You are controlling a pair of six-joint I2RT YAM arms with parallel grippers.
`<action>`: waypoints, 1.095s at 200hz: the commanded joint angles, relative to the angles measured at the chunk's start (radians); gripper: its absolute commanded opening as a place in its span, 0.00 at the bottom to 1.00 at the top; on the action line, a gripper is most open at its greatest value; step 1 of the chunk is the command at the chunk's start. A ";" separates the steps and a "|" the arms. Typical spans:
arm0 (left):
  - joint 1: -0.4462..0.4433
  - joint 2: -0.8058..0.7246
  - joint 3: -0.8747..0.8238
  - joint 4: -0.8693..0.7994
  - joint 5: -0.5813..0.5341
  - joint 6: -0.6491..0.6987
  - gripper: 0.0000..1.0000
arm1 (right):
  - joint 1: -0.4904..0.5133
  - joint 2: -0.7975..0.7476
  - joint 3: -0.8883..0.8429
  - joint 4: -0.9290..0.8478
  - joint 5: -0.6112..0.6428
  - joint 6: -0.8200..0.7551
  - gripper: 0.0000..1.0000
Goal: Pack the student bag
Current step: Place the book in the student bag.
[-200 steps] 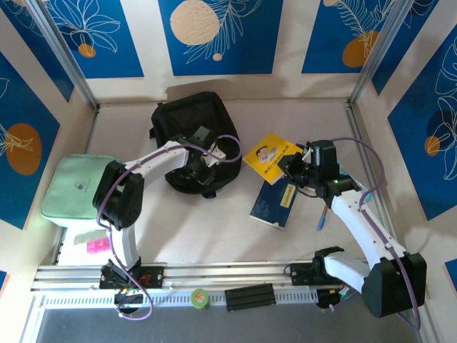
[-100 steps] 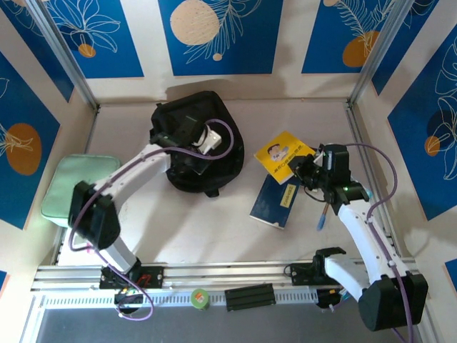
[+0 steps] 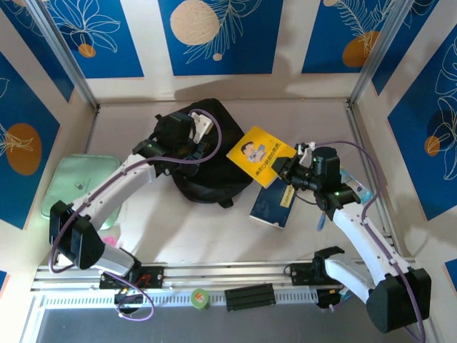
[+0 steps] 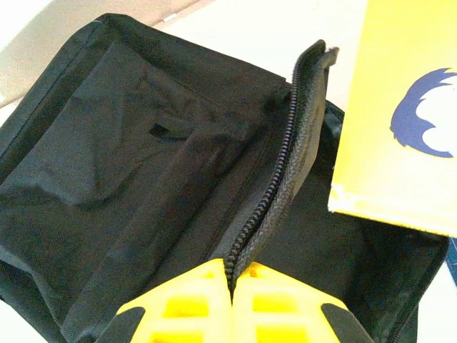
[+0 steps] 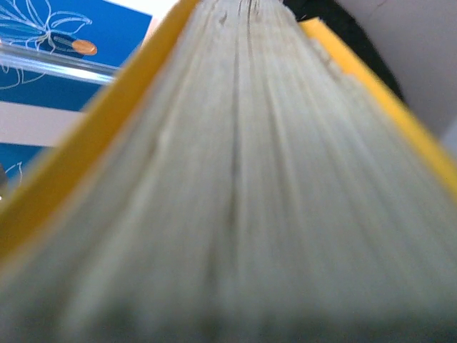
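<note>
Since a second ago my left arm has swung from the near side of the bag to its far left, its jaws have closed, and the yellow book, already held in the air, has risen a little and come left towards the bag.

Well behind and to the left of my left gripper (image 4: 232, 296) the pouch (image 3: 77, 187) lies flat by the left wall. The left gripper itself is clamped: its yellow fingers (image 4: 187, 309) meet on the zipper edge of the bag (image 4: 136, 164), and in the wrist view that toothed strip stands up straight from between the tips. Ahead of the fingers the black fabric hangs slack on the left and the mouth gapes on the right.

From above, the bag (image 3: 207, 184) sits under and just right of this gripper, at the middle of the table's far half.

The yellow book (image 3: 260, 155) is tilted, its left corner over the bag's right edge; from the left wrist it shows ahead and to the right of the fingers, above the opening.

My right gripper (image 3: 285, 171) pinches that book at its right corner; the right wrist camera looks straight along the page edges, between the yellow covers.

Beneath this gripper the blue book (image 3: 274, 205) lies flat on the table. Just right of and below the wrist a pen (image 3: 322, 218) lies on the table.
</note>
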 commanded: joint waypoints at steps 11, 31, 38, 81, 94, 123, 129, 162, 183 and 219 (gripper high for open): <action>-0.008 -0.050 -0.033 0.114 0.044 -0.022 0.00 | 0.045 0.031 -0.019 0.032 0.050 0.089 0.08; -0.008 -0.075 -0.063 0.155 0.062 -0.018 0.00 | 0.072 0.035 -0.039 -0.002 0.105 0.167 0.08; -0.010 -0.083 -0.075 0.177 0.069 -0.018 0.00 | 0.075 0.048 -0.041 -0.007 0.108 0.201 0.08; -0.010 -0.121 -0.136 0.291 0.166 0.000 0.00 | 0.114 0.235 0.038 0.130 0.046 0.271 0.08; -0.010 -0.125 -0.143 0.313 0.175 0.003 0.00 | 0.133 0.304 0.085 0.193 0.028 0.285 0.08; -0.010 -0.119 -0.130 0.313 0.192 0.014 0.00 | 0.165 0.454 0.188 0.361 -0.019 0.333 0.07; -0.009 -0.119 -0.130 0.313 0.192 0.016 0.00 | 0.168 0.477 0.200 0.396 -0.025 0.350 0.07; -0.011 -0.122 -0.144 0.313 0.210 0.028 0.00 | 0.201 0.556 0.238 0.511 -0.013 0.393 0.07; -0.010 -0.115 -0.146 0.311 0.215 0.031 0.00 | 0.232 0.604 0.255 0.500 0.009 0.375 0.07; -0.010 -0.114 -0.146 0.335 0.221 0.021 0.00 | 0.267 0.730 0.277 0.550 0.073 0.334 0.07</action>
